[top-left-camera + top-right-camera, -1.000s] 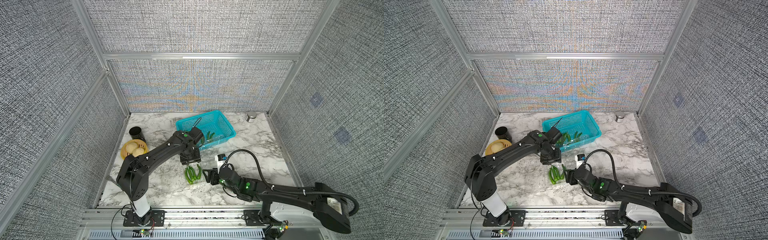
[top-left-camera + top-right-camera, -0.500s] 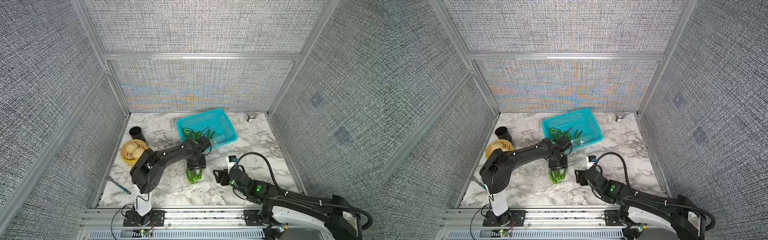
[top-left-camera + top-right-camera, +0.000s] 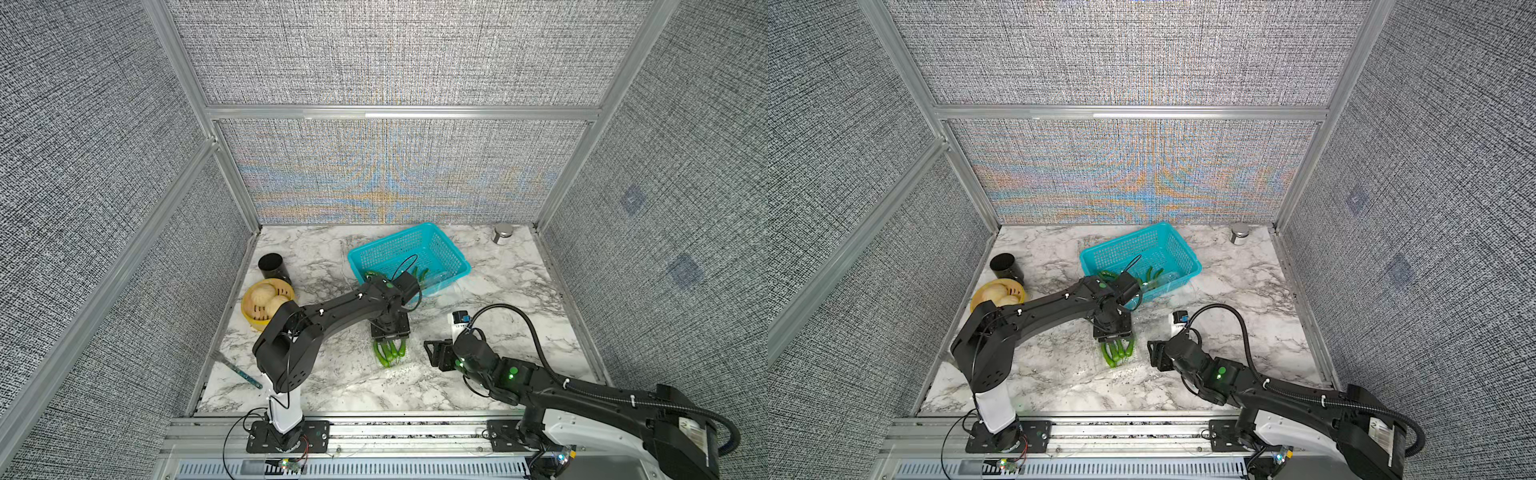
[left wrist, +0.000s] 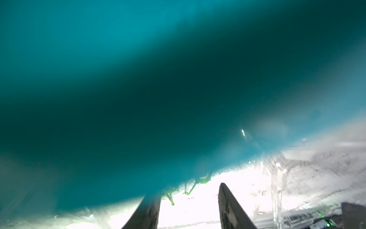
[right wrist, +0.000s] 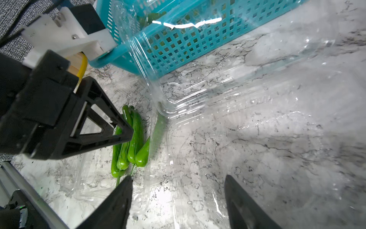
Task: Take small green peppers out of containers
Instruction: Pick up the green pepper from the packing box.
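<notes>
Top views: the teal basket (image 3: 360, 266) (image 3: 1097, 262) is sitting toward the back of the marble table (image 3: 332, 390). A bunch of small green peppers (image 3: 386, 356) (image 3: 1115, 355) is lying outside the basket, on its robot-base side. A few more peppers (image 3: 423, 274) are lying inside the basket. The left gripper (image 3: 390, 343) (image 3: 1116, 343) is pointing straight down onto the bunch. The right gripper (image 3: 430, 353) (image 3: 1154, 353) is hovering low just beside the bunch, also on the basket's robot-base side. The yellow steamer (image 3: 266, 301) and black cup (image 3: 272, 266) are sitting well off the basket's left, and the metal tin (image 3: 503, 233) is sitting off its right by the back wall.

Left wrist: the basket is filling most of the view as a teal blur (image 4: 138, 59). The left gripper's fingers (image 4: 229, 208) are standing apart with bright table between them. Thin pepper stems (image 4: 187, 188) are showing past the tips, but it is not pinching any peppers. A clear container wall (image 4: 277, 178) is glinting nearby.

Right wrist: one of the containers (image 5: 198, 99) is leaning against the basket (image 5: 178, 45). The peppers (image 5: 134, 138) are lying just beside it, seemingly on clear plastic. One left finger (image 5: 111, 128) is hovering over the bunch. The right gripper (image 5: 178, 178) is spread wide and holding nothing, hovering over more clear plastic.
</notes>
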You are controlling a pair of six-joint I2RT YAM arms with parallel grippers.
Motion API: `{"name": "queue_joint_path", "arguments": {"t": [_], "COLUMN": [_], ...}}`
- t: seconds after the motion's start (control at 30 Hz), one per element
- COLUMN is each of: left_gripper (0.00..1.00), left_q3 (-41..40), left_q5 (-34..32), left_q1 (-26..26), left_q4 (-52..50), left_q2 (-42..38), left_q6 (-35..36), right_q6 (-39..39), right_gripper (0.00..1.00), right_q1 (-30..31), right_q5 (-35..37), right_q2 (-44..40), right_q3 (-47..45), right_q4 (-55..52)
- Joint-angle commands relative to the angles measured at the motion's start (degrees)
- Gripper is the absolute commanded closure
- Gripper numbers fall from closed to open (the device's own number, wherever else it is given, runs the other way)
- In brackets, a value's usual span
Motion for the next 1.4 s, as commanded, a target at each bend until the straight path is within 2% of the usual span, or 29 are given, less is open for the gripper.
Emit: {"name": "queue_joint_path", "arguments": {"t": [0.0,0.2,0.43,0.6,0.73,1.07,1.27,1.37], "left_gripper": [0.51,0.51,0.52,0.62,0.62,0.64,0.75,0.86], "left_q3": [0.60,1.13,0.04,-2.84,-5.02,-5.79,-6.43,-5.85], "left_q5": [-1.11,-2.84,-5.50,-10.94,-11.83,-12.39,-12.47,-12.67], "left_q1": [-0.16,-1.57,-4.77,-5.89,-5.94,-6.64,-6.78,-6.75], "left_q4": [-3.02,-4.88,-2.84,3.11,6.59,8.03,8.56,7.75], "left_q2": [-1.18,-2.74,-0.38,-0.94,-1.54,2.16,2.62,2.85], "left_q6": [0.15,-0.54,-1.79,-0.83,-0.83,-1.74,-2.67,-2.76], "right_q6": [-0.41,-0.54,-0.29,0.33,0.17,0.25,0.07,0.11], "right_gripper": [0.27,0.27,0.27,0.27,0.27,0.27,0.27,0.27], "right_q1": [-0.01,-0.26,-0.48,-0.50,-0.48,-0.59,-0.65,-0.59], "right_q5": [0.11,-0.12,-0.23,-0.10,0.63,0.83,0.98,1.10], "right_q2": [0.07,0.24,0.24,-1.27,-2.97,-3.34,-3.71,-3.99], "right_q3": [0.35,0.25,-0.20,-1.01,-1.12,-1.31,-1.22,-1.40], "right_q4": [1.16,1.42,1.74,1.07,-0.83,-1.30,-1.82,-1.82]}}
